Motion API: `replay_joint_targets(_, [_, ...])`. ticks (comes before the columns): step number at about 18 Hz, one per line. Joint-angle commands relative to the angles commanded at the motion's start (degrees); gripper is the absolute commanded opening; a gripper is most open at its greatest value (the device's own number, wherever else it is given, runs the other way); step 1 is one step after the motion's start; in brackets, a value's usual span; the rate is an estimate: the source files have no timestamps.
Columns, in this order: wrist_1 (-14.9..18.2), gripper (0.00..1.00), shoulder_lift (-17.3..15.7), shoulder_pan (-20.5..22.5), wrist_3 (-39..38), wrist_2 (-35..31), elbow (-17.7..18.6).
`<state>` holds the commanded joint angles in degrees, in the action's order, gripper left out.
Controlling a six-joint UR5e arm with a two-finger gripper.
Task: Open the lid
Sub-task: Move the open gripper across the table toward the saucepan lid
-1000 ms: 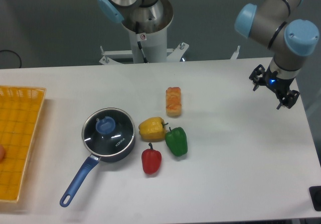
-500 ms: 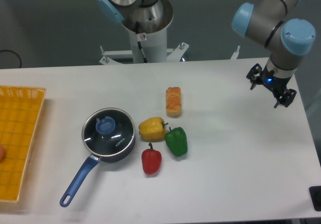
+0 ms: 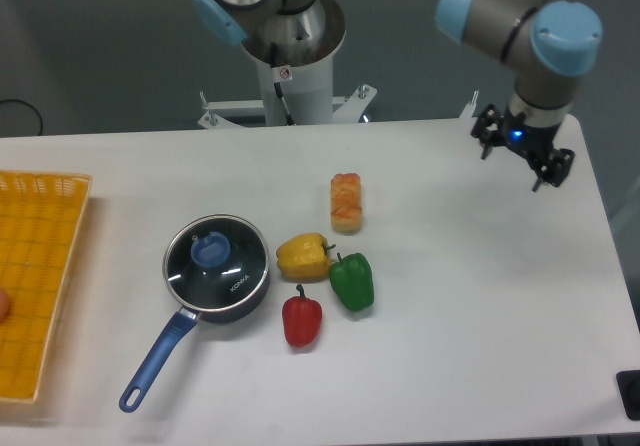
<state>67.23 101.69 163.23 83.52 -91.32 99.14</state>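
The lid (image 3: 217, 259), clear glass with a metal rim and a blue knob, sits flat on the dark blue saucepan (image 3: 212, 284) at the table's left-centre. The pan's long blue handle points toward the front left. My gripper (image 3: 515, 156) hangs far off over the table's back right corner. Its black fingers are spread and nothing is between them.
A yellow pepper (image 3: 303, 256), a green pepper (image 3: 352, 281) and a red pepper (image 3: 302, 319) lie just right of the saucepan. A bread roll (image 3: 346, 202) lies behind them. An orange basket (image 3: 35, 276) stands at the left edge. The robot base (image 3: 290, 51) rises behind the table.
The arm has swung left and back, carrying the gripper from near the right edge toward the table's back right. The lid and saucepan have not moved.
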Motion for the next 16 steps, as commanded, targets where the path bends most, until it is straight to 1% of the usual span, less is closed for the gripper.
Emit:
replay_joint_targets(3, [-0.17,1.0,-0.09,-4.04,-7.91,0.52,0.09])
replay_joint_targets(9, [-0.79,1.0,0.7,-11.51,-17.06,1.58,0.53])
replay_joint_targets(16, [-1.14,1.0,-0.35,-17.67,-22.96,3.16,2.37])
